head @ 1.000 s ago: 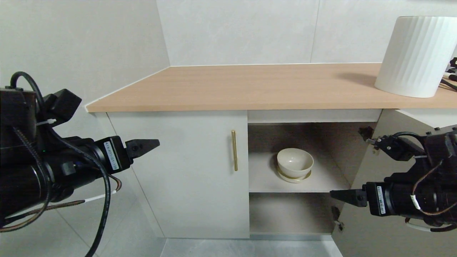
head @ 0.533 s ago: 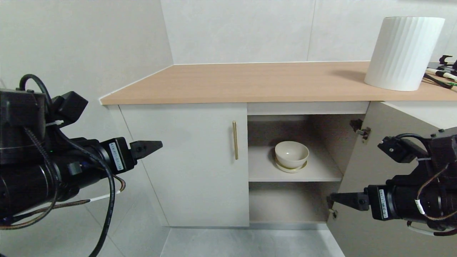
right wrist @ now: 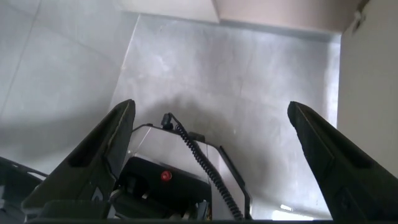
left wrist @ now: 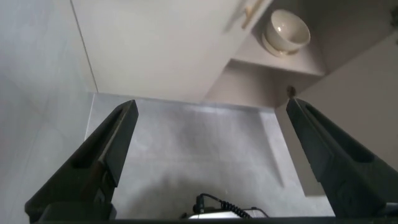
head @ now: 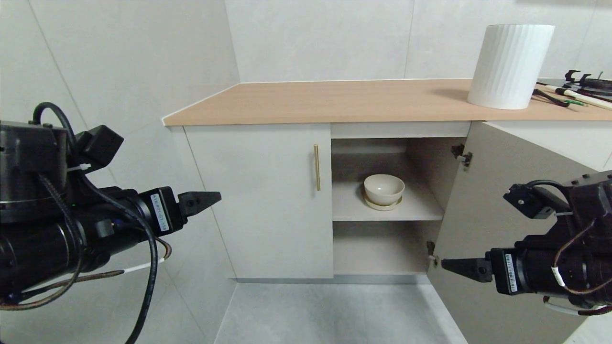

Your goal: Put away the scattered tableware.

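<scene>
Bowl (head: 384, 189): a cream bowl standing upright, mouth up, on a small saucer (head: 382, 206), on the middle shelf (head: 420, 212) of the cabinet's open right-hand compartment. It also shows past the left wrist (left wrist: 289, 29).

Left gripper (head: 198, 203): its fingers are spread wide with nothing between them (left wrist: 211, 109). It hangs in front of the closed left door (head: 267, 200), well apart from the bowl.

Right gripper (head: 459, 267): it too is spread wide and empty (right wrist: 211, 106). It is held low, near the lower hinge side of the open right door (head: 497, 200), and no contact with the door can be seen.

Key relation: the bowl lies ahead of both grippers and between them, above the right gripper's level and deeper into the cabinet. The right arm is the nearer of the two, both to the bowl and to the open door.

Door axis: the panel stands upright, hinged on the compartment's right and swung out toward the robot.

Stage, as a judgement: the tableware looks stowed already. What probably remains is shutting that door, a job for the right arm.

Risk: pushing close to the hinge gives poor leverage.

Others: a gold bar handle (head: 316, 167), a wooden countertop (head: 334, 100), a white ribbed container (head: 510, 67) and some hand tools (head: 573, 91).
</scene>
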Tool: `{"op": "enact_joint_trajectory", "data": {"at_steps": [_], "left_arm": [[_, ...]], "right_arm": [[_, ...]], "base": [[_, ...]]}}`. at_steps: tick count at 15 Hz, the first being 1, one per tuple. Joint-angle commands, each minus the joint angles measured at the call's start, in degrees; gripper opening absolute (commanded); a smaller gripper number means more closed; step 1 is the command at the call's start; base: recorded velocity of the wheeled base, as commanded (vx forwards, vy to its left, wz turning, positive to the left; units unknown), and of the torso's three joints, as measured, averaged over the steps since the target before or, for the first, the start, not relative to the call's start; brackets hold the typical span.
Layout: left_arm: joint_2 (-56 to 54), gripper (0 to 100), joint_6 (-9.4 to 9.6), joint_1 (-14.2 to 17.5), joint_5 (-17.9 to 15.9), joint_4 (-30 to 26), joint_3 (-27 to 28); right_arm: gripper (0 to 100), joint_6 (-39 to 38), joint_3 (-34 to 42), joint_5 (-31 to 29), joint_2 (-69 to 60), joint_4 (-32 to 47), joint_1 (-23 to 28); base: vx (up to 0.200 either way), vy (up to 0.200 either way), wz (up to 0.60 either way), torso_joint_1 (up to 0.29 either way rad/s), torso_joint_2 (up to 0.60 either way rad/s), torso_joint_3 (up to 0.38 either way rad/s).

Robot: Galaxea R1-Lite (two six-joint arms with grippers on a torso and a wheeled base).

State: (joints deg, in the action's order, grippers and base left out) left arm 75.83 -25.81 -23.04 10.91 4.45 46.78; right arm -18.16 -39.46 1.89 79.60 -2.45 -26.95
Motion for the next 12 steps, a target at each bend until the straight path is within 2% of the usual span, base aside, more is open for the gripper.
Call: {"op": "enact_joint_trajectory", "data": {"at_steps": [1,3,9,12], "left_arm": [[0.2,100,-0.03,0.0,0.0,0.0,0.0],[0.2,100,-0.03,0.0,0.1,-0.1,0.0],[0.8,100,0.06,-0.1,-0.2,-0.1,-0.4],[1.0,100,0.14,-0.2,-0.1,0.0,-0.4]], "right_arm": [[100,0.0,0.1,0.0,0.6,0.0,0.0],[100,0.0,0.1,0.0,0.6,0.0,0.0],[100,0.0,1.1,-0.5,-1.1,0.0,-0.1],[100,0.1,4.0,0.2,-5.5,0.0,-0.1]], "base": [[-0.2,0.0,0.0,0.002,0.0,0.007],[-0.2,0.0,0.0,0.002,0.0,0.005],[0.0,0.0,0.0,0.0,0.0,0.0],[0.0,0.0,0.0,0.0,0.0,0.0]]}}
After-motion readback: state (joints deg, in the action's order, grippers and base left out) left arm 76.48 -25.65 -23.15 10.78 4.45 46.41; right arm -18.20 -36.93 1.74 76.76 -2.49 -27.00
